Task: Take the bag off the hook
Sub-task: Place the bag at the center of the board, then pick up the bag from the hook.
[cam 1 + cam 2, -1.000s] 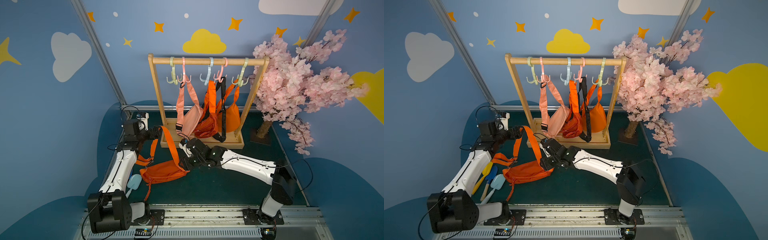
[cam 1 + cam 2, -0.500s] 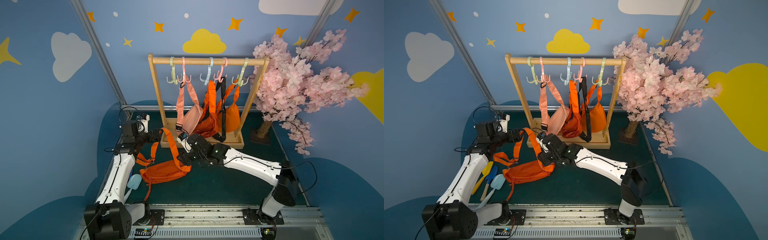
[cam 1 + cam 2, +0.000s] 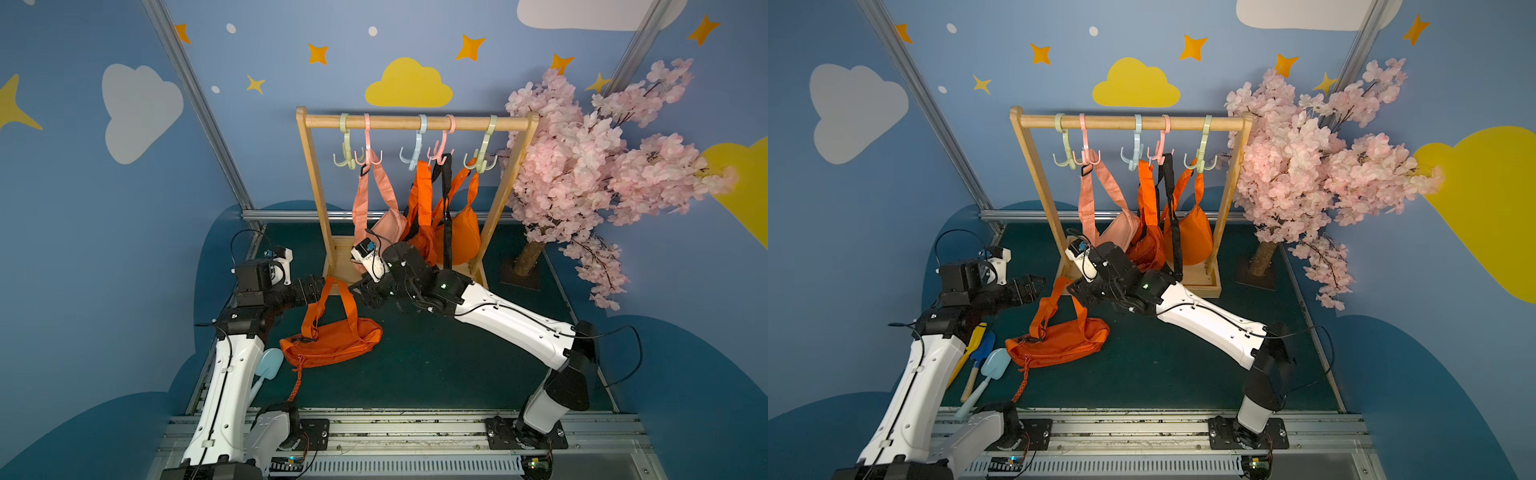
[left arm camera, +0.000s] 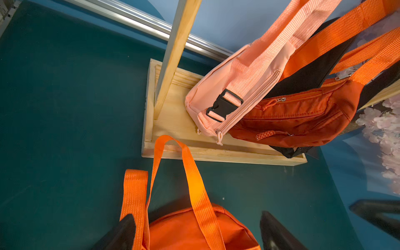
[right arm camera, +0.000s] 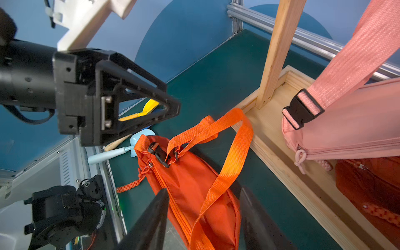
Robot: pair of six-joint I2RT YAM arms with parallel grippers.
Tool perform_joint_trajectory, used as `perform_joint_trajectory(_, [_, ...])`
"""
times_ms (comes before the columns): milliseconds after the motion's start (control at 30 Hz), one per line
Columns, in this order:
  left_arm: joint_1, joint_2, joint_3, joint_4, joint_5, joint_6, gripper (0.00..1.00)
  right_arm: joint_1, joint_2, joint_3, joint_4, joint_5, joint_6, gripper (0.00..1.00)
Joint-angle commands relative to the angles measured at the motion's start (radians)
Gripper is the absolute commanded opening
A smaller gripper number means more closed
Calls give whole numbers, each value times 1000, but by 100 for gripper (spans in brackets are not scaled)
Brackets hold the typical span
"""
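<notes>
An orange bag (image 3: 332,345) (image 3: 1059,340) lies on the green table, off the rack's hooks (image 3: 345,156). Its strap loop (image 3: 332,286) stands upright below my two grippers. The left gripper (image 3: 318,286) (image 3: 1038,284) (image 4: 197,216) is open wide, and the strap is clear of its fingers. My right gripper (image 3: 357,291) (image 3: 1075,289) (image 5: 203,190) hangs over the bag (image 5: 194,184) with its fingers apart. The strap runs loose below that gap, not pinched. The left gripper (image 5: 138,104) also shows in the right wrist view.
The wooden rack (image 3: 415,122) stands just behind, its base (image 3: 340,266) close to both grippers. A pink bag (image 3: 386,224) and further orange bags (image 3: 457,232) hang on it. Toy shovels (image 3: 980,353) lie by the left arm. A blossom tree (image 3: 602,166) stands at the right.
The right gripper has risen and moved toward the strap loop and the rack. The left gripper has stayed at about the same height, clear of the strap. The bag's body has stayed in place.
</notes>
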Motion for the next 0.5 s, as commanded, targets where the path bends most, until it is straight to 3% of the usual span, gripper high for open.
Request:
perform_joint_trajectory(0, [-2, -13, 39, 2, 56, -16, 88, -28, -40, 14, 2, -28, -24, 54])
perform_joint_trajectory(133, [-15, -14, 36, 91, 137, -16, 87, -63, -67, 18, -6, -41, -53, 53])
perform_joint_trajectory(300, [-61, 24, 31, 222, 159, 3, 87, -108, -95, 9, -7, -60, -119, 54])
perform_joint_trajectory(400, [-94, 76, 64, 272, 161, 20, 87, -138, -106, -3, 11, -45, -132, 70])
perform_joint_trajectory(467, [-119, 104, 83, 308, 159, 39, 87, -155, -109, -8, 24, -52, -149, 71])
